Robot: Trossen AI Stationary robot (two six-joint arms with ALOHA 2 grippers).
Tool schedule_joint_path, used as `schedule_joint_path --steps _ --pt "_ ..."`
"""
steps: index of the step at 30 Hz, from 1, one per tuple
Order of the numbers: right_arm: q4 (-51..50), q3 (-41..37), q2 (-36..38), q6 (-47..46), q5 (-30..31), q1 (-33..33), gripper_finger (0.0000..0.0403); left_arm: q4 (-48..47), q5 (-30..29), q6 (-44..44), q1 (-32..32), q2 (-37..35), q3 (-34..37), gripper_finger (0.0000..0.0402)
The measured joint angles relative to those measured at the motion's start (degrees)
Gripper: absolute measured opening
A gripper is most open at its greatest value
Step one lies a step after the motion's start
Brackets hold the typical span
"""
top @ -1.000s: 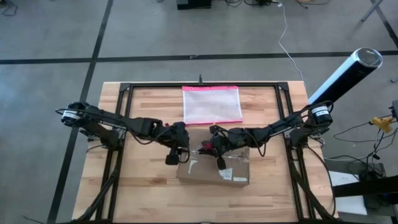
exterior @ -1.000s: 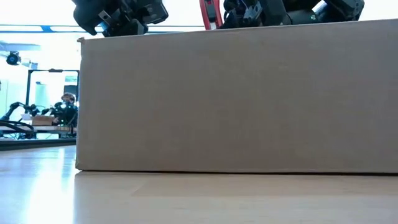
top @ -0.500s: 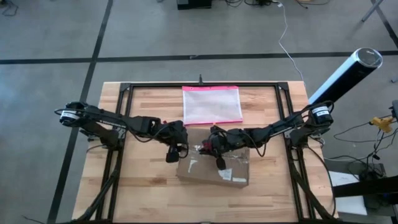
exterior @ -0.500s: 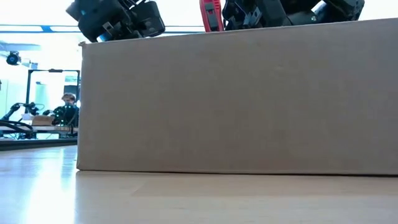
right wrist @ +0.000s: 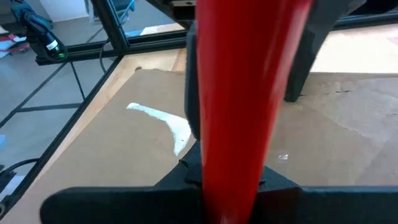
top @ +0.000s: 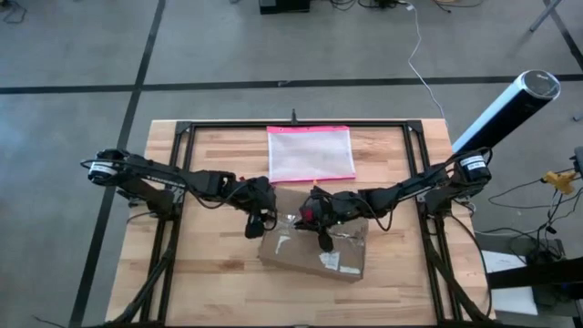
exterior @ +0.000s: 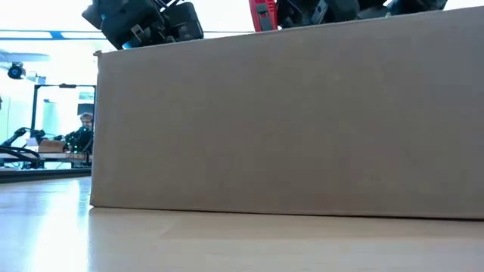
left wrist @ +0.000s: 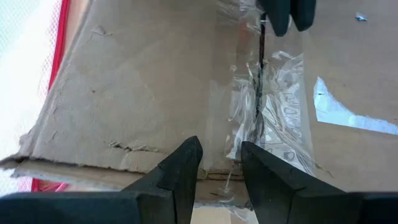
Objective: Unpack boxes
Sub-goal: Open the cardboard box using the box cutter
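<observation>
While red cutter [top: 307,213] is pinched tight by right gripper [top: 321,237] over box [top: 314,244] around the middle of the table, taped seam [left wrist: 261,118] runs straight ahead of left gripper [left wrist: 219,163]; its jaws are spread a little at box's left end.

Pink-edged pouch [top: 310,153] lies flat on the table [top: 209,282] (wooden).

In your low view the cardboard box [exterior: 287,113] hides most of the table. The red tool [right wrist: 245,93] blocks the right gripper's [top: 321,239] fingertips, possibly closed.
</observation>
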State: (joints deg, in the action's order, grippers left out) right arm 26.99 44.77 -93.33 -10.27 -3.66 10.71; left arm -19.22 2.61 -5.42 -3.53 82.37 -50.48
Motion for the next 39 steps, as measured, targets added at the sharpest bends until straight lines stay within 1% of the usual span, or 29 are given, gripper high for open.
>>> schedule_joint_path --steps 6,17,23,29,34,39 --pt "-4.41 -0.02 2.07 -1.79 3.11 1.96 0.0005 1.29 0.0 -1.33 0.0 0.07 0.0 0.0117" --pt "-7.27 -0.02 2.35 -5.28 4.6 3.83 0.0005 2.29 -0.13 -2.08 0.11 0.07 0.0 0.0117" --pt "-7.46 -0.04 2.35 -4.96 5.18 3.94 0.0005 2.29 -0.37 -2.15 0.11 0.04 0.0 0.0113" --pt "-8.04 -0.11 2.33 -3.38 6.0 3.85 0.0005 3.6 0.35 -0.84 0.24 0.0 -0.24 0.0093" --pt "-8.59 -0.21 2.33 -2.2 5.14 2.56 0.0005 1.54 0.35 1.16 0.26 -0.18 -2.09 0.008" --pt "-9.01 -0.26 2.31 -0.34 4.72 0.84 0.0005 -0.01 0.46 2.79 0.28 -0.24 -3.31 0.0079"
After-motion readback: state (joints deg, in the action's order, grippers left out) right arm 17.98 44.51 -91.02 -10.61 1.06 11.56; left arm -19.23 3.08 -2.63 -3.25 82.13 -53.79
